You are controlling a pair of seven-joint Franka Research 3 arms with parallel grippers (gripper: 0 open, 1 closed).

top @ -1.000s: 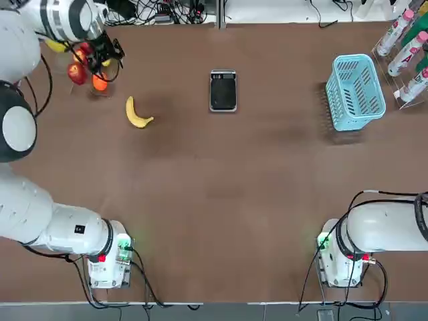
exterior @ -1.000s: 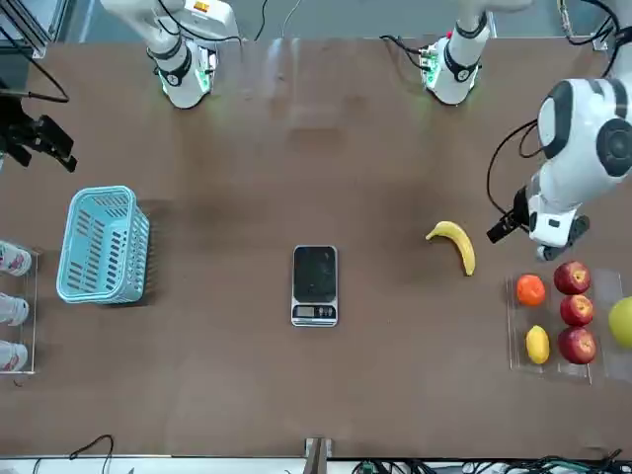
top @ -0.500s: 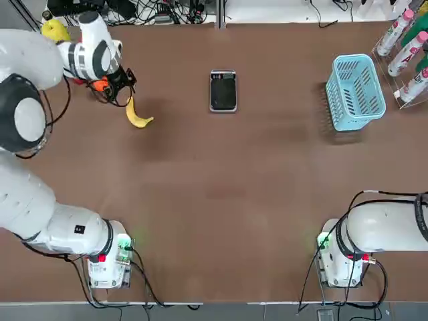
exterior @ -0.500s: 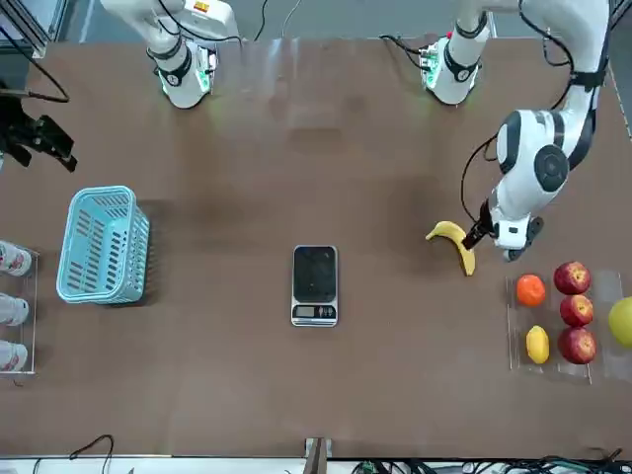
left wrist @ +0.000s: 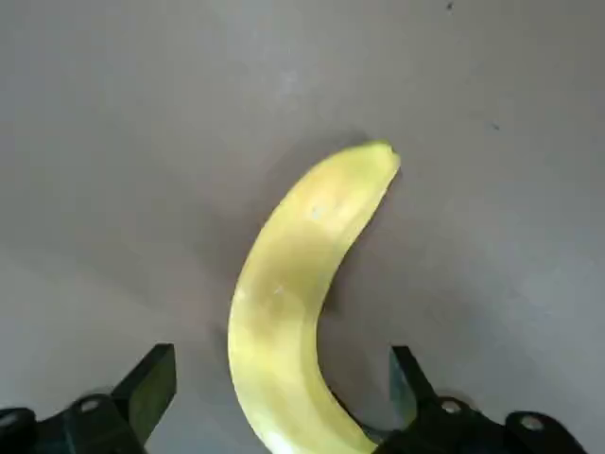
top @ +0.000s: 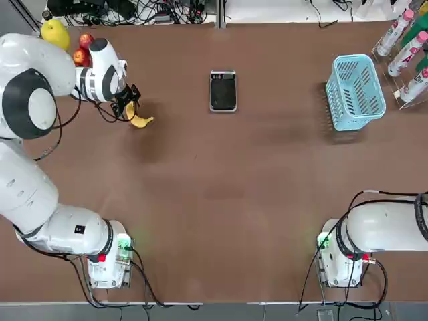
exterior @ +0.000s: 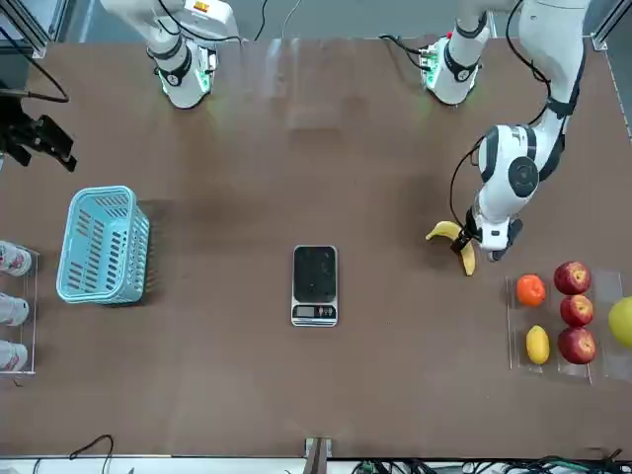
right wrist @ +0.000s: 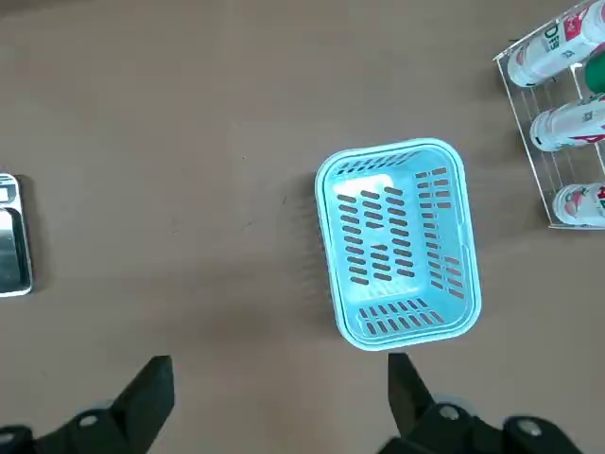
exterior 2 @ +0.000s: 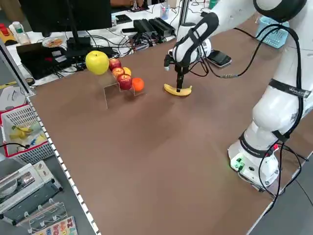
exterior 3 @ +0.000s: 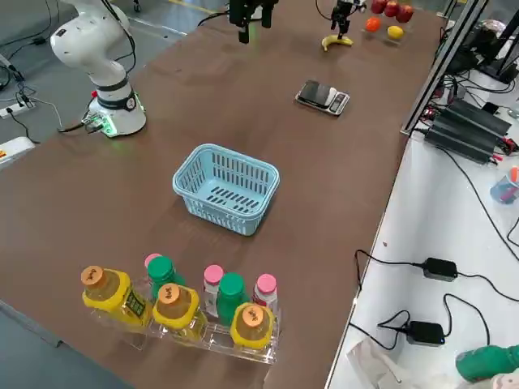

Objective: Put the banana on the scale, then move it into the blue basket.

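Top view: overhead, looks straight down, far enough back for nearly the whole table (top: 221,167). Front view: high, across the table, faces the arm bases; shares scale (top: 223,91) and blue basket (top: 356,92) with top view. Side views: raised, diagonal from opposite sides; both take in the banana (exterior 2: 177,90) and scale. Wrist views: left close over the banana; right farther up, over the basket, scale at picture's edge.
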